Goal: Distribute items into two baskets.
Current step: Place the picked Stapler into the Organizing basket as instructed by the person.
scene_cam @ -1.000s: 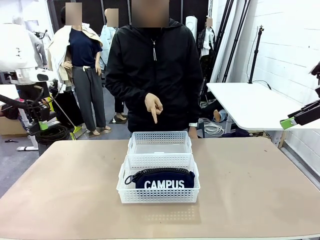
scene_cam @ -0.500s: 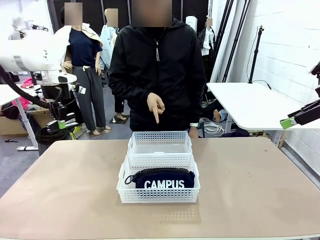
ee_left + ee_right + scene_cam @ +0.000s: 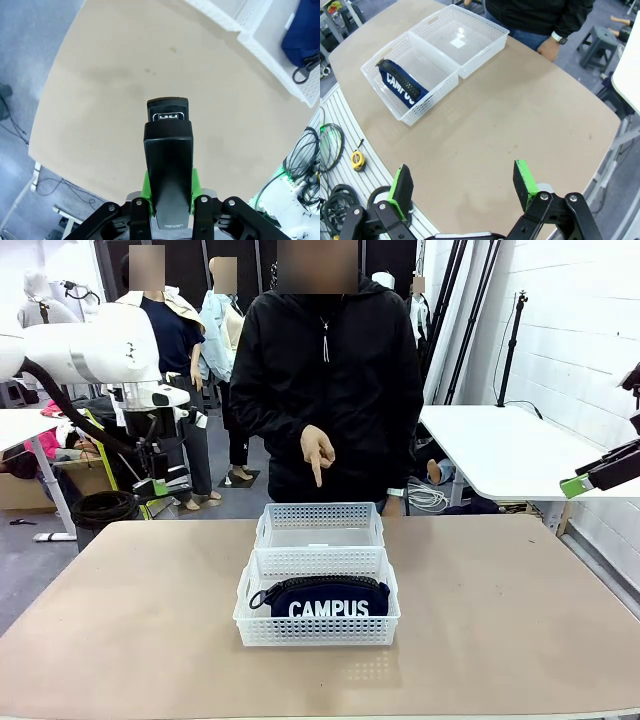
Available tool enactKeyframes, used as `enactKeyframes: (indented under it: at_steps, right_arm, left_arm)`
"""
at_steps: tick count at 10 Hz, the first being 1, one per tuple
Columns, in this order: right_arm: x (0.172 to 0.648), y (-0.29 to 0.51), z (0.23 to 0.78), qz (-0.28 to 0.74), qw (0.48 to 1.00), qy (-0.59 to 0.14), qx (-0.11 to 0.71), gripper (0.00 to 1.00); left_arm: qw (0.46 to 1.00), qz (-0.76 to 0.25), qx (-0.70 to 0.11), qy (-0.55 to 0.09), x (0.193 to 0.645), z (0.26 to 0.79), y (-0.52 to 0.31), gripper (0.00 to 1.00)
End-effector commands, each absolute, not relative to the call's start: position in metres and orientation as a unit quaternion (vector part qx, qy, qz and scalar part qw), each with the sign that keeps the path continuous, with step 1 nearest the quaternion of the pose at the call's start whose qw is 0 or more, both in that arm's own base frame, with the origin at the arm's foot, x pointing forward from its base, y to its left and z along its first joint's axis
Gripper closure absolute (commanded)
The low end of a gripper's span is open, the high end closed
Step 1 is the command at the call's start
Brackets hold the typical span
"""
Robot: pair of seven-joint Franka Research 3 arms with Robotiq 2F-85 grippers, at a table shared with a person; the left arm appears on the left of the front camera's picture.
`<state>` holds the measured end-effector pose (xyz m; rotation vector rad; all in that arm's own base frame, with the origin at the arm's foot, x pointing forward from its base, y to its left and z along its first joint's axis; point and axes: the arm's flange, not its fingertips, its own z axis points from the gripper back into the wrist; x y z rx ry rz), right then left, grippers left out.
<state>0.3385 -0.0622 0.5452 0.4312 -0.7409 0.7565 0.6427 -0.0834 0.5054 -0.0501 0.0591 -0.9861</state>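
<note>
The black stapler (image 3: 168, 150) sticks out between the green pads of my left gripper (image 3: 169, 184), which is shut on it. That gripper (image 3: 158, 485) hangs above the table's left part. Two white baskets stand end to end mid-table. The near basket (image 3: 250, 615) holds the navy CAMPUS pouch (image 3: 328, 598). Nothing lies in the far basket (image 3: 320, 512). The person's hand (image 3: 317, 452) points a finger down over the far basket. My right gripper (image 3: 462, 185) is open, high off the table's right side, with nothing between its fingers. To its left lie the far basket (image 3: 485, 42), the near basket (image 3: 427, 97) and the pouch (image 3: 400, 85).
The tan table (image 3: 500, 620) lies bare around the baskets. A white side table (image 3: 500, 450) stands at the right. Cables and a yellow tape measure (image 3: 356, 159) lie beside the table's edge on the robot's side. The person's other hand (image 3: 547, 47) rests at the far edge.
My left arm has swung in from the left over the table, carrying the stapler. The person has shifted slightly to the right, still pointing down. The right arm has not moved.
</note>
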Motion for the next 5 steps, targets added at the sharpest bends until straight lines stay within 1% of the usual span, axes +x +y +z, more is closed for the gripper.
enactKeyframes:
  at_steps: [1, 4, 5]
  right_arm:
    - [0.339, -0.061, 0.544, 0.355, 0.839, -0.353, 0.213, 0.00]
    - [0.339, -0.061, 0.544, 0.355, 0.839, -0.353, 0.213, 0.00]
    - [0.339, -0.061, 0.544, 0.355, 0.839, -0.353, 0.213, 0.00]
  left_arm:
    - [0.867, -0.496, -0.041, 0.015, 0.647, 0.507, -0.099, 1.00]
    - [0.850, -0.524, -0.048, -0.012, 0.647, 0.499, -0.135, 1.00]
    - [0.847, -0.529, -0.049, -0.011, 0.649, 0.497, -0.146, 1.00]
